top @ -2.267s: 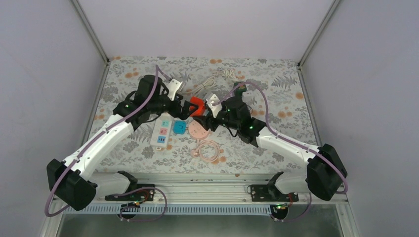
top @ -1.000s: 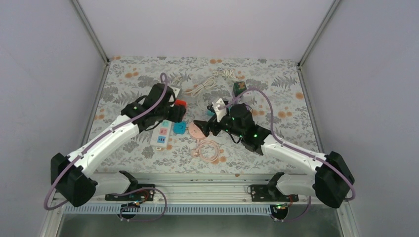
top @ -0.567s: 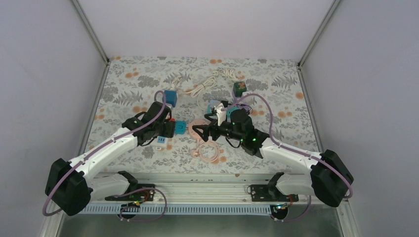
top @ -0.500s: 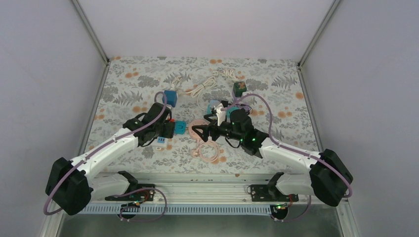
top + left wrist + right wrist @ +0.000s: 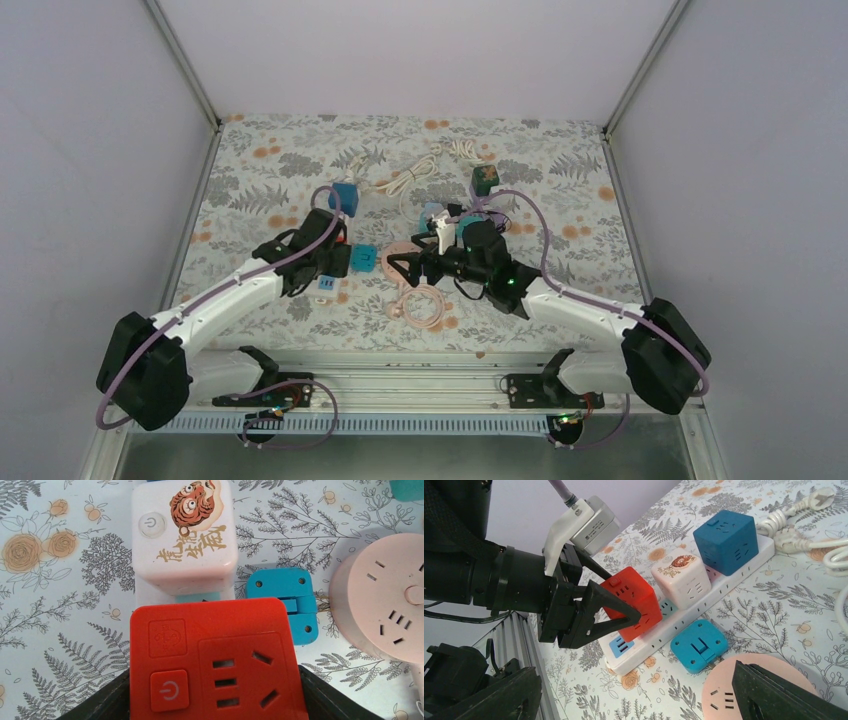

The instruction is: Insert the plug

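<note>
**Red plug cube (image 5: 210,670) gripped at the power strip (image 5: 651,642); seating not confirmed.**
We found the left jaws clamped on the cube's sides, socket face up, lining it up just beside the tiger-print cube (image 5: 182,532). We could not verify whether its prongs had entered. The right jaws stood wide open and empty above the pink round socket (image 5: 385,605), in our judgement clear of the work.

In the left wrist view the red cube adapter (image 5: 212,665) runs off the bottom edge, and the fingers (image 5: 100,702) of the left gripper (image 5: 212,690) show only as dark lower corners. The pink round socket (image 5: 385,600) is cut by the right edge. In the right wrist view the cube covers its slot on the white power strip (image 5: 659,630), so its prongs cannot be seen.
</note>
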